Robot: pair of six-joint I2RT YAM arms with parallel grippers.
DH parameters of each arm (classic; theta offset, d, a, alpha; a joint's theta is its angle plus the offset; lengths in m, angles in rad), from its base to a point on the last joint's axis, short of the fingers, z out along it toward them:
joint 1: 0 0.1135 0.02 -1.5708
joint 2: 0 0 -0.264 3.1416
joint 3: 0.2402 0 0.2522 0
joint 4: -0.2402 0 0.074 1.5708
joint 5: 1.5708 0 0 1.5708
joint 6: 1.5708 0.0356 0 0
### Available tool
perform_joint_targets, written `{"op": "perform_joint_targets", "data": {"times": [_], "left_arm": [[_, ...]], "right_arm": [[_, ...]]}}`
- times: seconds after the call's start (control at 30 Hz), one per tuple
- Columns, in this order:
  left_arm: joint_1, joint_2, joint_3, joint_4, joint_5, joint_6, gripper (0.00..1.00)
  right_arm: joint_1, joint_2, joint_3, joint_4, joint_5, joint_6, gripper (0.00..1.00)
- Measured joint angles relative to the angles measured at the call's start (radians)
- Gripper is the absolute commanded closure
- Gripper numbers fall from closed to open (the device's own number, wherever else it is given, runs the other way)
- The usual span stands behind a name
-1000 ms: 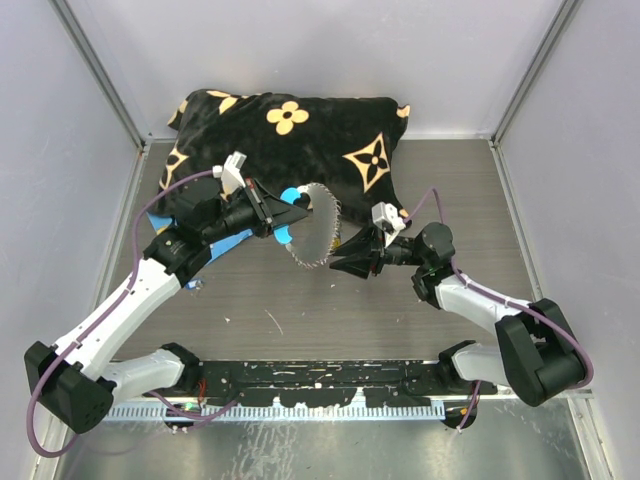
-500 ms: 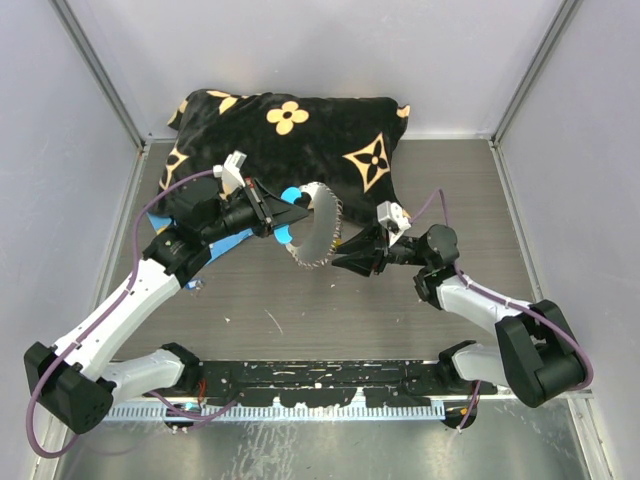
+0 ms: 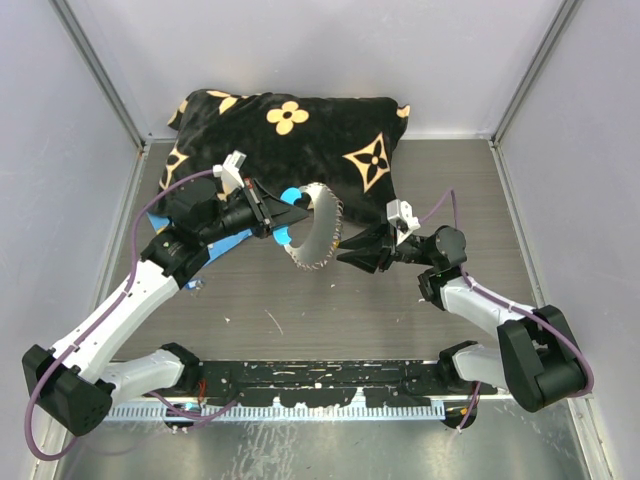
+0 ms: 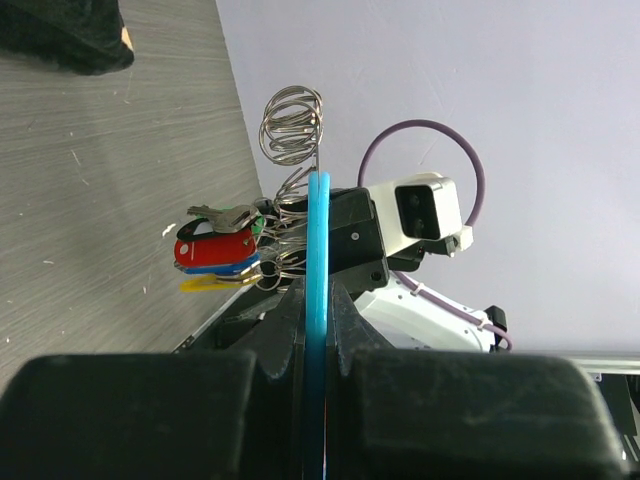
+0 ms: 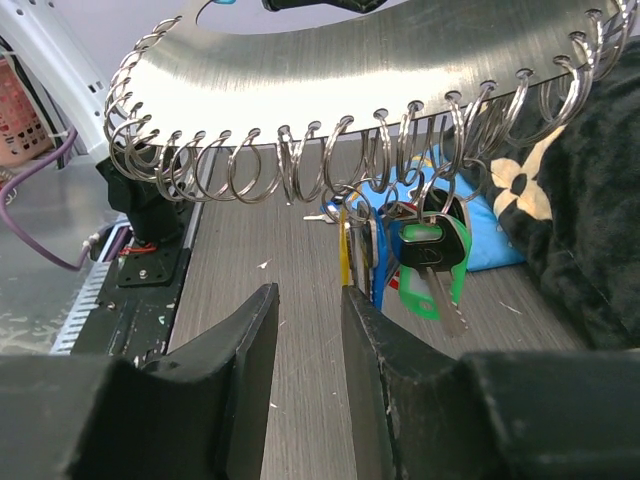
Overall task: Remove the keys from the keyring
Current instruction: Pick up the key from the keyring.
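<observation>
- One key is already off and lies on the table: the other keys (image 5: 425, 255) you can see hang in one bunch from the wire loops on the lower rim of the keyring (image 3: 318, 225). Green, blue, yellow and red heads show, packed side by side.
- Your left gripper (image 4: 318, 300) is clamped tight on the keyring's light-blue section (image 4: 318, 225), on its left side, and holds the whole keyring up off the table (image 3: 300, 300), with the black pillow (image 3: 290, 130) just behind it.
- Your right gripper (image 5: 310, 300) sits just beside the keyring's lower right rim, with its jaws at a middling gap and nothing between them. Its fingertips (image 5: 362, 310) point up at the bunch but stop short of it.
- By my reading you are in the approach to the next key, so the rest of the job is left: take hold of one key, work it round its loop and off, then repeat for each of the others.
- Against the frame a second back, your right gripper has barely moved, its tips now slightly farther from the rim.
- The keyring and your left arm look unchanged over that second.
</observation>
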Motion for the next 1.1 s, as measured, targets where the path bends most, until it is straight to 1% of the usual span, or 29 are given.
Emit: {"op": "perform_joint_targets", "data": {"times": [0.63,0.93,1.1], "left_arm": [[0.000,-0.001,0.000,0.000,0.012,0.023,1.00],[0.000,-0.001,0.000,0.001,0.023,0.023,1.00],[0.000,-0.001,0.000,0.002,0.027,0.022,1.00]], "right_arm": [[-0.011,-0.005,0.000,0.010,-0.027,0.003,0.62],[-0.011,-0.005,0.000,-0.016,-0.008,-0.015,0.58],[0.002,-0.005,0.000,-0.037,0.012,-0.038,0.58]]}}
